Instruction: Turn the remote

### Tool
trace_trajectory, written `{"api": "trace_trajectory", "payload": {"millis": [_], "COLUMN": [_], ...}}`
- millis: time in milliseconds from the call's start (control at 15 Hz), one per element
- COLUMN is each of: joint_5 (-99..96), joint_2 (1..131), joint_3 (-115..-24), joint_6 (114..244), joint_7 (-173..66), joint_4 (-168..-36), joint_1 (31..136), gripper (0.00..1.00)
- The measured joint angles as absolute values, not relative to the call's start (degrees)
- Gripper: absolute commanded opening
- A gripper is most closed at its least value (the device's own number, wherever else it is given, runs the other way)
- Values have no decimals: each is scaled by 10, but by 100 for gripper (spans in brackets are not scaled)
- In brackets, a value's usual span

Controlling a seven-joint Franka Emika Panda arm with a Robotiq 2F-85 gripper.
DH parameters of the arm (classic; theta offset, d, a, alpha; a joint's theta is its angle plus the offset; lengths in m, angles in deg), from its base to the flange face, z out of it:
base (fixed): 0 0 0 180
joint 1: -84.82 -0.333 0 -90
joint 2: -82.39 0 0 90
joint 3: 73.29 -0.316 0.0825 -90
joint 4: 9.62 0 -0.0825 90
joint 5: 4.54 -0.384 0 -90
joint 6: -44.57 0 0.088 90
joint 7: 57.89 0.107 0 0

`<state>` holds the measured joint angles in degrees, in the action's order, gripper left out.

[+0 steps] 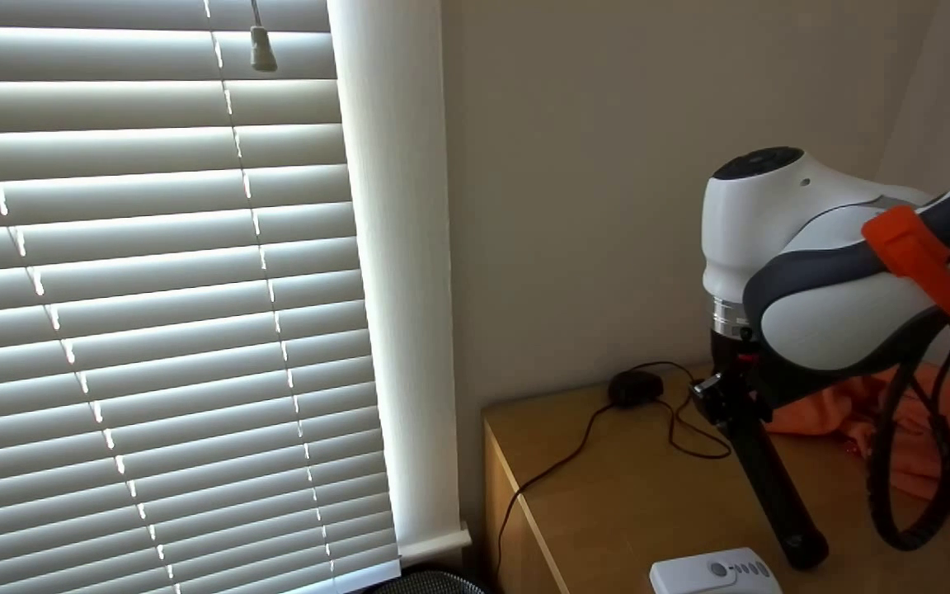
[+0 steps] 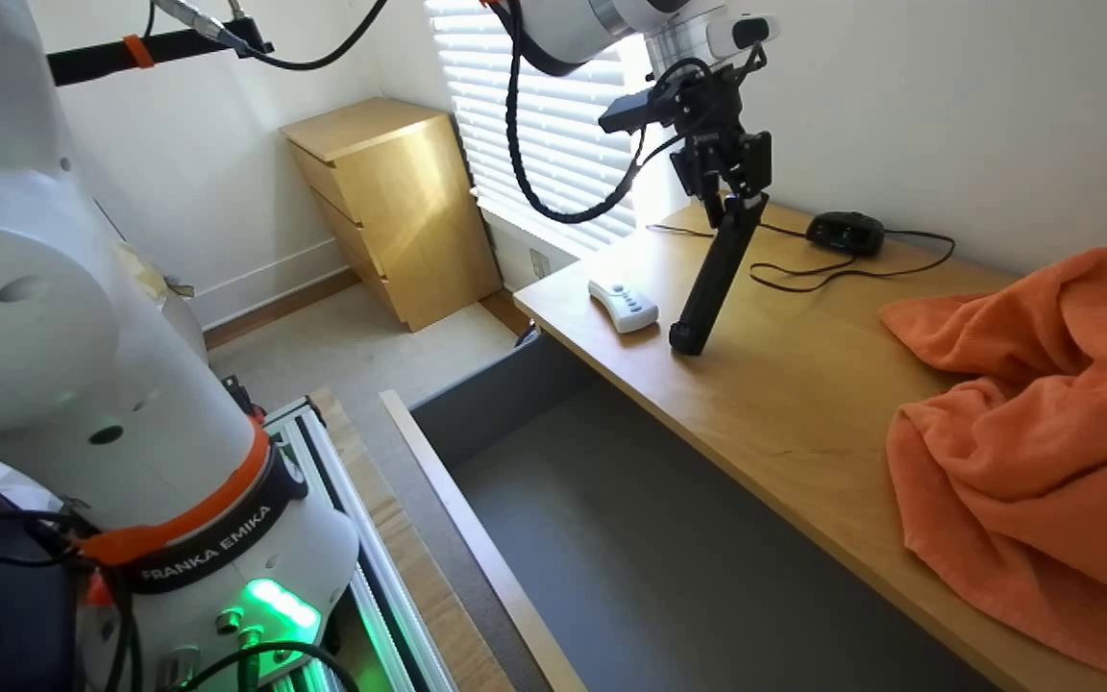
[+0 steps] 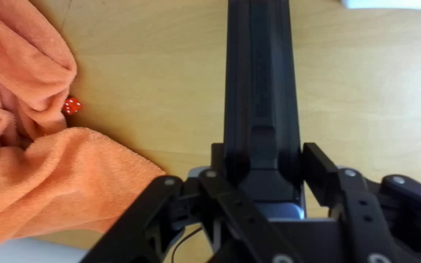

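The remote is a long black bar. My gripper is shut on it near its upper end. In an exterior view the remote hangs tilted from the gripper, its lower end close to the wooden top beside a white device; whether it touches the surface cannot be told. In the wrist view the remote runs up the picture from between the two fingers of the gripper. Its far end is cut off by the picture's top edge.
A white device with buttons lies near the wooden top's edge. A black object with a cable stands by the wall. An orange towel lies at one side, a red die against it. A drawer stands open below.
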<state>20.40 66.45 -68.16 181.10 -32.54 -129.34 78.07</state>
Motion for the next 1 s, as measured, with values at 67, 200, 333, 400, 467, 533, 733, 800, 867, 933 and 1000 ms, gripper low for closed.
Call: {"api": "trace_trajectory", "payload": {"millis": [67, 200, 333, 400, 467, 533, 733, 800, 867, 933, 1000], "joint_5": [222, 264, 307, 327, 346, 364, 408, 419, 429, 438, 448], "joint_2": [670, 679, 682, 683, 684, 684, 684, 684, 684, 684, 684], "joint_3": [-676, -666, -659, -659, -659, -659, -660, -662, -664, -667, -670], "joint_6": [1811, 1811, 1809, 1806, 1801, 1795, 1764, 1748, 1732, 1715, 1695], "joint_7": [-289, -208, -123, -83, -41, -1, 112, 147, 180, 211, 242], "joint_4": [-1298, -1303, -1304, -1304, -1304, -1303, -1302, -1302, -1300, -1299, -1297], "joint_1": [777, 768, 763, 761, 761, 760, 758, 758, 758, 758, 758], "gripper": [30, 30, 30, 30, 30, 30, 30, 30, 30, 30, 30]}}
